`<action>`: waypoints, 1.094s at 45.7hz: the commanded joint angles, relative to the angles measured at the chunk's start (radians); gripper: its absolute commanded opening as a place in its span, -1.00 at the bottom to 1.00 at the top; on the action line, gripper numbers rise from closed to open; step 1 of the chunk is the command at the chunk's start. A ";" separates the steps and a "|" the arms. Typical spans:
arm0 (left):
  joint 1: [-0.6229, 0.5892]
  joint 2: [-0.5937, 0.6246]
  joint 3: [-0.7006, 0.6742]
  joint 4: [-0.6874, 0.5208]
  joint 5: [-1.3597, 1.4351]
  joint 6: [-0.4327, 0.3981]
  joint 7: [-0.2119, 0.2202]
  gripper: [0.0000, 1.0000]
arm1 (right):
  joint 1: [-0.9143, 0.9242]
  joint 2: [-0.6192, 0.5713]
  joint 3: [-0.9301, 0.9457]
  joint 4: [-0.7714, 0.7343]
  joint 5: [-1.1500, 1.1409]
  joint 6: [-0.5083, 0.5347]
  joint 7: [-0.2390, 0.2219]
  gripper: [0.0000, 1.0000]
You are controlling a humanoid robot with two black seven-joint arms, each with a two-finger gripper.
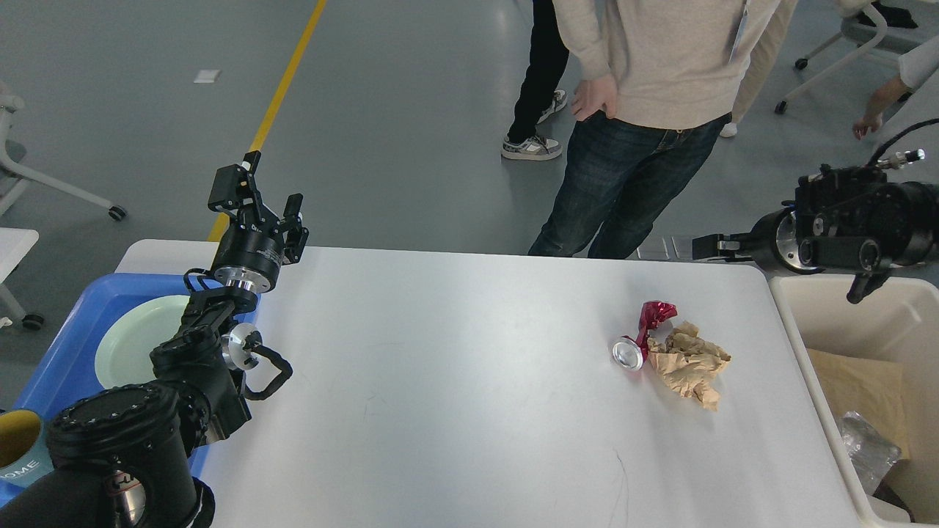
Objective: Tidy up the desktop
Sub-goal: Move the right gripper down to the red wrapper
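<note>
The white desktop (pixel 455 381) fills the middle of the view. A crushed red can (pixel 640 339) lies on its right part, touching a crumpled brown paper (pixel 689 361). My left gripper (pixel 268 193) is raised over the desktop's far left corner, fingers apart and empty, far from the can and paper. My right gripper (pixel 710 246) is held at the far right corner, above the bin's far end and pointing left. It is small and dark, so I cannot tell whether it is open.
A blue tray (pixel 66 345) at the left holds a pale green plate (pixel 132 337); a yellow cup (pixel 18 447) stands at its near end. A cream bin (pixel 799 345) at the right holds brown paper and clear plastic. A person (pixel 645 125) stands at the far edge.
</note>
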 commanded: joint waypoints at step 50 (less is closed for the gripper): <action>0.000 0.000 0.000 0.000 0.001 0.000 0.000 0.93 | -0.603 0.222 0.323 -0.556 0.067 -0.081 -0.004 0.97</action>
